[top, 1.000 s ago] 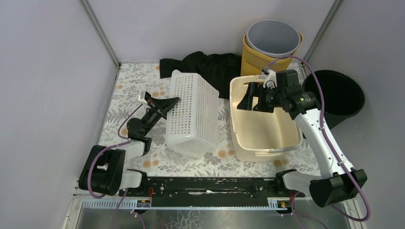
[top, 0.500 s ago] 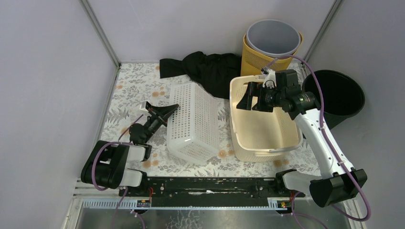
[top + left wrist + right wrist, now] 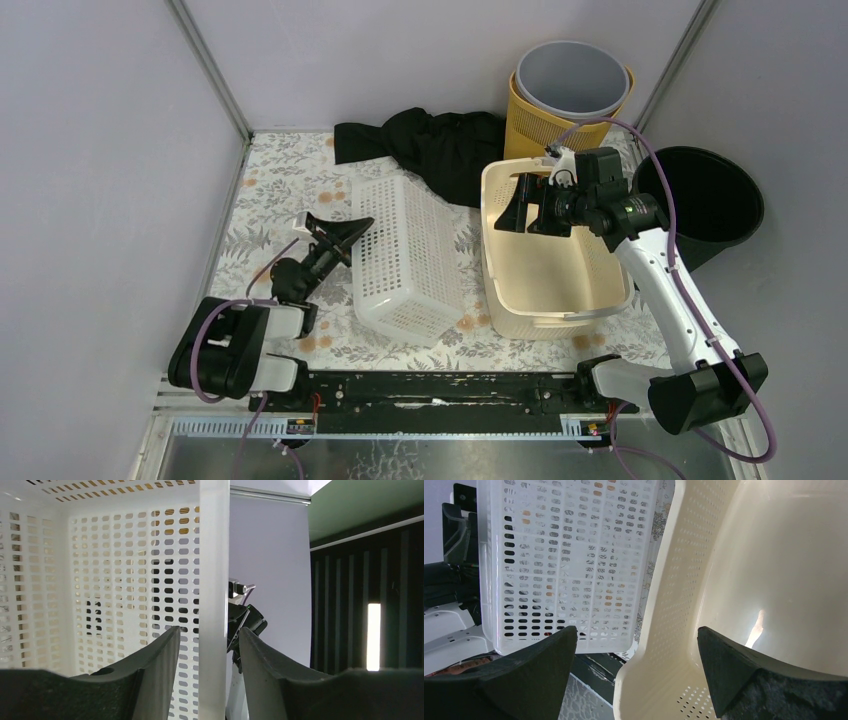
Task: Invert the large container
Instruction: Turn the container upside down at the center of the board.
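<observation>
One white basket (image 3: 405, 255), one cream tub (image 3: 560, 275), one yellow basket (image 3: 530, 125), one grey bin (image 3: 570, 75), one black bin (image 3: 705, 195), one black cloth (image 3: 440, 145)

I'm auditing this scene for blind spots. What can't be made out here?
- Top view: the table under the white basket, screened by its perforated walls.
- Top view: inside the black bucket, too dark to read.
- Top view: inside the yellow bin, filled by the grey bin.
- Right wrist view: most of the cream tub, cut off by the frame edges.
</observation>
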Controlling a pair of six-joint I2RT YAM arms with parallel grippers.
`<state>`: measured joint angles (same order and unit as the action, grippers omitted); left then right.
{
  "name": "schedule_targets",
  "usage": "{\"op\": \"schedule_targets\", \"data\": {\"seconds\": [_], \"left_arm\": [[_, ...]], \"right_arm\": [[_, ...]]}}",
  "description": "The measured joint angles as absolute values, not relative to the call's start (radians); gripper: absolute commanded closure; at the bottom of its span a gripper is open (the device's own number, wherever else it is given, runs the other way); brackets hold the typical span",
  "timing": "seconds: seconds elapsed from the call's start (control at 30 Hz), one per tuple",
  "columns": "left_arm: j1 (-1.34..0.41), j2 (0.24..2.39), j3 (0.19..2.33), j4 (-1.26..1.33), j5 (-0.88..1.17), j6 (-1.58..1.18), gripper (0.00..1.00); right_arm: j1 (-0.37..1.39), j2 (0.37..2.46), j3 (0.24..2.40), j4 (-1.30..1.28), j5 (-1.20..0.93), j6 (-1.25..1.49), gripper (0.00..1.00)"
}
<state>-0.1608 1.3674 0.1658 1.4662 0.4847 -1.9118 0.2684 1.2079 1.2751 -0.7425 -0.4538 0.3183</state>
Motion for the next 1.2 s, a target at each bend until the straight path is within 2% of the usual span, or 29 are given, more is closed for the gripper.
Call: {"op": "schedule_targets", "data": {"seconds": [0.23, 0.67, 1.2], "left_arm": [[-0.155, 1.312, 0.167, 1.341, 0.512, -1.823, 0.45], [-0.134, 1.195, 0.267, 0.837, 0.534, -1.527, 0.45], [-0.128, 1.190, 0.279, 0.745, 0.534, -1.438, 0.46]], "right_arm": [[0.269, 1.208, 1.272, -0.742, -0.454, 0.318, 0.03], [0.269, 1.207, 1.272, -0.742, -0.454, 0.318, 0.03], [0.269, 1.204, 1.272, -0.742, -0.454, 0.318, 0.03]]}}
